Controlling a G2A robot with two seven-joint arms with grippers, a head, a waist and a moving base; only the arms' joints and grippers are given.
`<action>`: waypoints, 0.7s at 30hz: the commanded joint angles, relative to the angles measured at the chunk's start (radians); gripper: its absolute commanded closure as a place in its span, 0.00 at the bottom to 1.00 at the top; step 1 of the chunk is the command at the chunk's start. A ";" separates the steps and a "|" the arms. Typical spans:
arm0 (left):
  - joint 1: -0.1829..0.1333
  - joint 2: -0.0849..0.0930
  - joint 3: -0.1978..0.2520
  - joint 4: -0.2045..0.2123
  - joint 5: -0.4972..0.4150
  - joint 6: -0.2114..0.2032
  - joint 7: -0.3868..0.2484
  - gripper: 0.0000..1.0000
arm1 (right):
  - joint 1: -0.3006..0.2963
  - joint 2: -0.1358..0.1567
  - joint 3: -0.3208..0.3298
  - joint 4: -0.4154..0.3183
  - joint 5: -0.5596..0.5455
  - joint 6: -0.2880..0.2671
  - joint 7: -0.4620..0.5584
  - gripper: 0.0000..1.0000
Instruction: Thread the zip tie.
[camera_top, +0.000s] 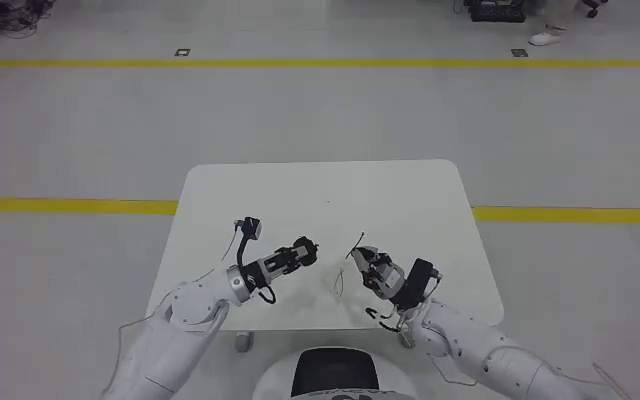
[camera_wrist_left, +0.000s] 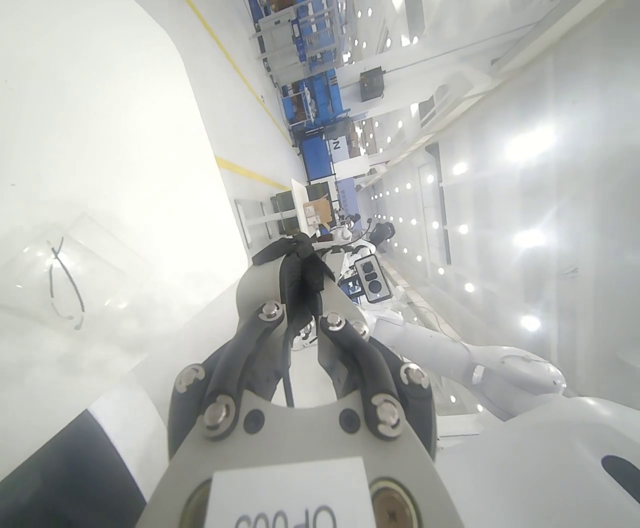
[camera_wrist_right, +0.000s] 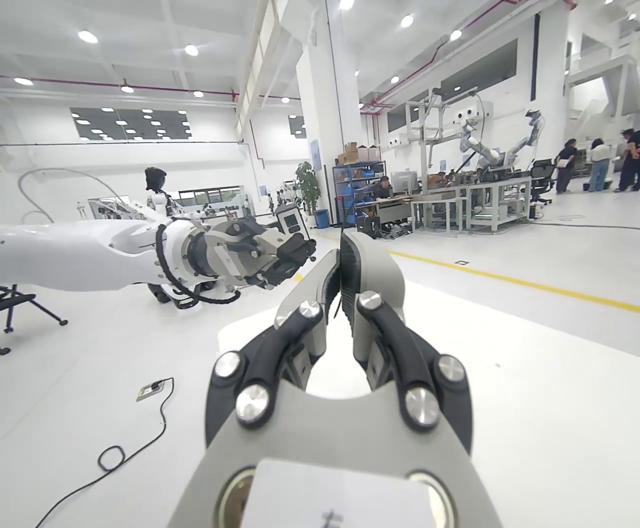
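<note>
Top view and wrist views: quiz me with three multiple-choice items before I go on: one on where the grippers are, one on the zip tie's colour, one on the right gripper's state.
1. Where are the left gripper and right gripper?
A. Above the table's near half
B. Above its far edge
C. Beside it, over the floor

2. What colour is the zip tie in the right gripper?
A. White
B. Black
C. Yellow

3. How is the right gripper?
A. Wide open
B. Shut on nothing
C. Shut on the zip tie

Answers: 1 A, the top view shows both over the side nearest the robot; 2 B, it is a thin black strip; 3 C, the strip runs between its closed fingers.
</note>
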 joint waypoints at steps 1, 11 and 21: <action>0.000 0.000 -0.001 -0.001 0.000 0.000 0.000 1.00 | 0.000 0.001 0.000 -0.001 0.000 0.001 -0.001 1.00; 0.000 -0.007 0.033 0.030 -0.022 0.007 0.038 1.00 | -0.016 -0.012 0.022 -0.016 0.006 0.035 -0.022 1.00; -0.023 -0.031 0.130 0.091 0.068 0.000 0.231 1.00 | -0.009 -0.089 0.022 0.074 0.011 0.026 -0.095 1.00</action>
